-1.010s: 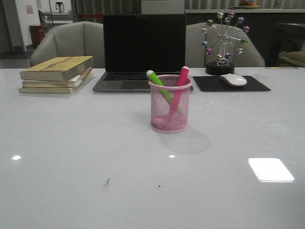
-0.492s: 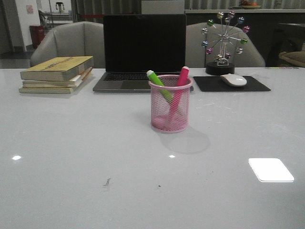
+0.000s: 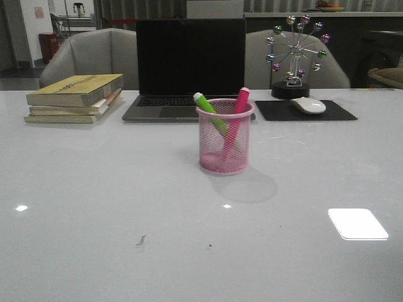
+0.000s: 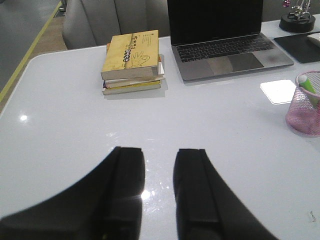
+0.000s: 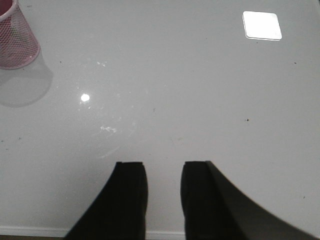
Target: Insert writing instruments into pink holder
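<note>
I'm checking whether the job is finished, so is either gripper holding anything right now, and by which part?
Nothing is held. The left gripper and right gripper are both open and empty, hovering over the glossy white table.

The white table (image 3: 94,207) carries books (image 3: 74,99), laptop (image 3: 189,69), mouse pad (image 3: 306,111) and pink holder (image 3: 225,136) (standing upright).

The desk (image 3: 94,207) is smooth, glossy and pale, mirroring ceiling lights. The pink cup (image 3: 225,135) is open wire mesh with a solid rim. The green marker (image 3: 210,111) and pink marker (image 3: 237,113) look like smooth plastic. The mouse pad (image 3: 277,111) is matt black; the books (image 3: 74,97) have dull paper covers.
</note>
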You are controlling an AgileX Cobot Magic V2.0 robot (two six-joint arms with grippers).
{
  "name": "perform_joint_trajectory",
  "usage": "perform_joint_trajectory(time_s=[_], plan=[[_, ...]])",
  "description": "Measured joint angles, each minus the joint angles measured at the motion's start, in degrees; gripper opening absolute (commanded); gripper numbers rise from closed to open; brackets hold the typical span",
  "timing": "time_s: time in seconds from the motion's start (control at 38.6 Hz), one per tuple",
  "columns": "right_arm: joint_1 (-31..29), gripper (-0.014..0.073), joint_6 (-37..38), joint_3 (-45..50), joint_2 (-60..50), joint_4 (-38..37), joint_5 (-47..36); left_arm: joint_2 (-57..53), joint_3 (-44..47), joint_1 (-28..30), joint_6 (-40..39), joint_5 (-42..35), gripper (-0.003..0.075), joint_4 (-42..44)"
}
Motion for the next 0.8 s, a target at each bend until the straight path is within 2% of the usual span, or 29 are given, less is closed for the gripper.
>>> perform_joint_trajectory(time_s=[0.57,0.8], plan=[[0.0,0.0058,0.0,0.0,0.0,0.1,0.0,0.0,0.0,0.0,-0.1,-0.1,0.0244,0.0],[0.0,0.0049,0.0,0.0,0.0,1.6,0.0,0.0,0.0,0.0,-0.1,-0.3,0.0244,0.0]])
